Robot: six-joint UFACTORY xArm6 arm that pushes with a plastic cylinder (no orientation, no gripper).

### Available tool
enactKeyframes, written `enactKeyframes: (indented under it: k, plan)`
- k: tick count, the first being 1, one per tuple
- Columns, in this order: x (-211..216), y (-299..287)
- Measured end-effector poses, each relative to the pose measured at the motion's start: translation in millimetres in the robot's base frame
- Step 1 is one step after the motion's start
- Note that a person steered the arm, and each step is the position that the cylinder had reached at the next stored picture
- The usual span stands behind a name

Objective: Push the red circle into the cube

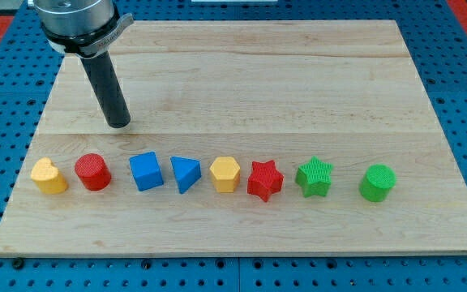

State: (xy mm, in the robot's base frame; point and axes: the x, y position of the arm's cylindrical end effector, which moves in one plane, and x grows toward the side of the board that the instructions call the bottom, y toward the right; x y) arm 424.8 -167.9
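The red circle [93, 171] sits near the view's bottom left on the wooden board [242, 73]. The blue cube [146, 171] lies just to its right, a small gap between them. My tip [117, 124] rests on the board above these two, slightly above and to the right of the red circle, touching neither block.
A row of blocks runs along the view's bottom: a yellow heart [49, 176] at far left, then a blue triangle [186, 173], a yellow hexagon [225, 173], a red star [264, 180], a green star [314, 177] and a green circle [377, 182].
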Motion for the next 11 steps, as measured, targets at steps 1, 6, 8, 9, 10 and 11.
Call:
enactKeyframes:
  k: [1, 6, 8, 9, 10, 11]
  plan:
    - [0, -1]
    - [108, -136]
    - [115, -70]
    - [107, -29]
    - [77, -27]
    - [68, -15]
